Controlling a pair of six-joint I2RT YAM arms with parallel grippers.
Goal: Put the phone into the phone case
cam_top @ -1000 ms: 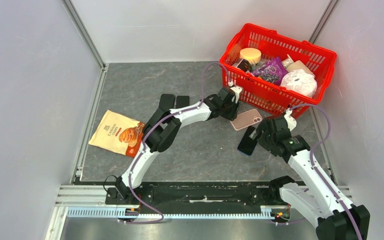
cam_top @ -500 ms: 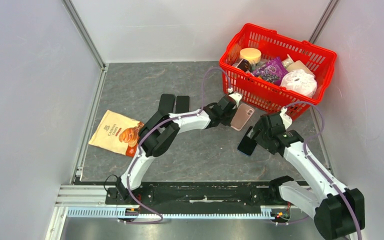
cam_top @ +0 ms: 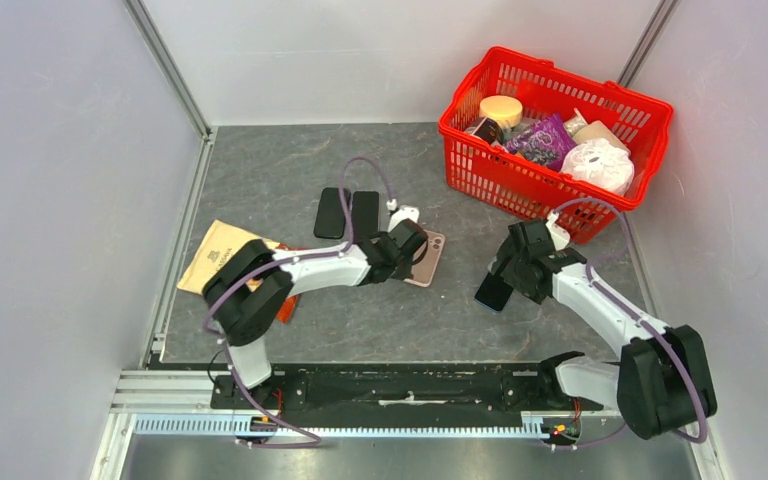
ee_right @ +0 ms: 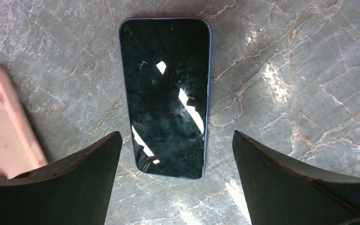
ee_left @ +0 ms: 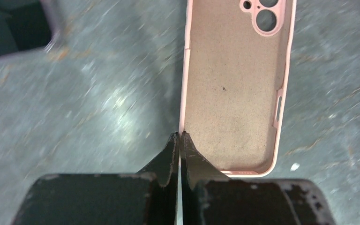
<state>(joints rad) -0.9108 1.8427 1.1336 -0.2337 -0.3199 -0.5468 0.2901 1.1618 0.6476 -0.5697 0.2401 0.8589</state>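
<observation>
Seen from above, the phone (cam_top: 492, 292) lies on the bench (cam_top: 290, 160) right of centre, its long axis slanting from near-left to far-right, and the right hand (cam_top: 508, 277) hangs directly over its far end. The phone case (cam_top: 430, 262) is to the left with bare bench between the two, and the left hand (cam_top: 411, 255) grips its left edge. The right arm is plainly the nearer one to the phone. A red basket (cam_top: 600, 95) of groceries stands at far right, and a snack bag (cam_top: 218, 255) lies at the left, partly under the left arm. In the left wrist view, the jaws are pinched nearly together on the thin side wall of the phone case (ee_left: 236, 84), which faces hollow side up with its camera cut-out at the far end. I cannot tell whether it rests on the bench or is lifted. In the right wrist view, the fingers (ee_right: 84, 178) are spread wide and hold nothing. The phone (ee_right: 166, 93) lies screen up between and just ahead of them, its long axis pointing straight away, so its long edges face the two fingers. The likely next step is a straight descent and a squeeze across its width.
</observation>
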